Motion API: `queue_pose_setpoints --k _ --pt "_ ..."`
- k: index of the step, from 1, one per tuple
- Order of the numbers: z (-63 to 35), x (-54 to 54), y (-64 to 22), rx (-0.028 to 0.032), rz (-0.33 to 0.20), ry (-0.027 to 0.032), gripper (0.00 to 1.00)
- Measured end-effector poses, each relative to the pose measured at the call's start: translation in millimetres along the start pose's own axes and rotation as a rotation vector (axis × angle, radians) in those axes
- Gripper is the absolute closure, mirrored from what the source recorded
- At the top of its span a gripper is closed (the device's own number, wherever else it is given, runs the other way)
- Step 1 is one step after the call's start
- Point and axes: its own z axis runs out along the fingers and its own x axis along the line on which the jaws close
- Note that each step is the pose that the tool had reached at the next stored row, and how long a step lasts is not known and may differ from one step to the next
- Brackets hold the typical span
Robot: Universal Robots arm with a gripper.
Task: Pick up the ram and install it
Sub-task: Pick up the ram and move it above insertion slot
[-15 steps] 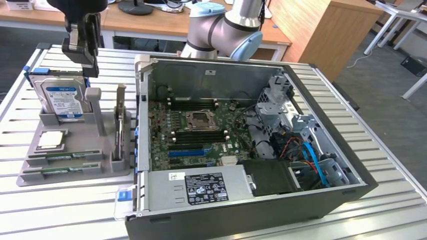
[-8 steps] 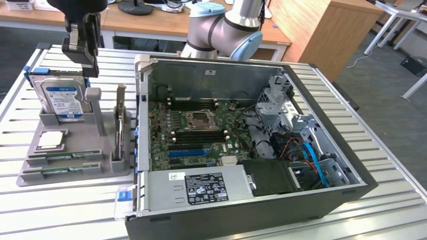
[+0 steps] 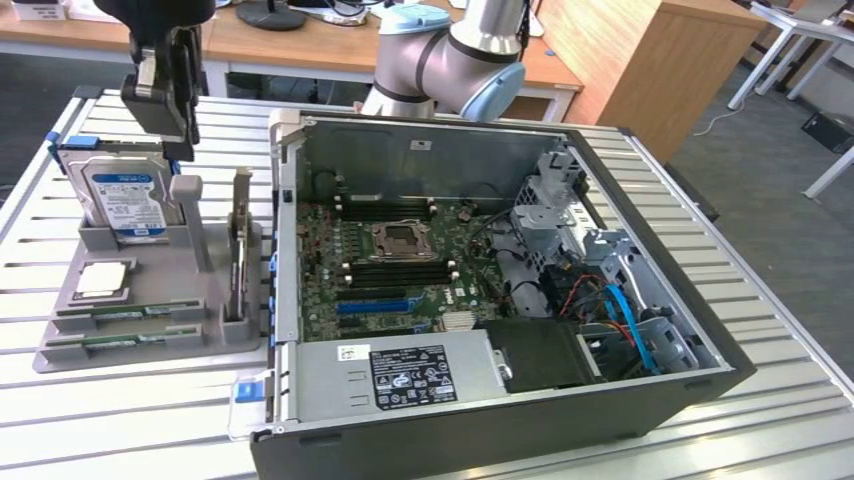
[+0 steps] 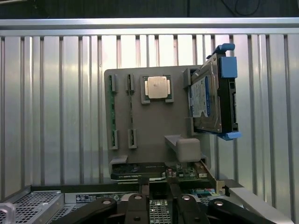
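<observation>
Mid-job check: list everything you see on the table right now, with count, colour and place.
ram sticks: two, green, in the holder's two long slots
hard drive: one, silver with blue label, upright in the holder
processor chip: one, silver, flat on the holder
expansion card: one, dark, upright at the holder's case side
holder: one, grey, exterior view's left
computer case: one, black, open, beside the holder
table: one, silver slats
arm: one, silver and light blue, behind the case
gripper: one, black, above the hard drive

Open computer case [image 3: 534, 440], hard drive [image 3: 127, 195] upright in grey holder [image 3: 167, 285]
</observation>
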Motion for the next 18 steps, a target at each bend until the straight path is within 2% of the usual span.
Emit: queue_pose_setpoints --k 1,3,6,7,18 --pt "0.0 0.0 0.0 0.0 0.0 0.0 0.71" --pt "0.0 0.0 0.0 0.0 0.0 0.0 0.59" --pt "0.0 0.0 0.0 0.0 0.0 0.0 0.53" --pt "0.0 0.0 0.0 0.0 0.0 0.0 0.47" --pt "2.7 0.2 -0.1 0.0006 0.0 0.0 0.47"
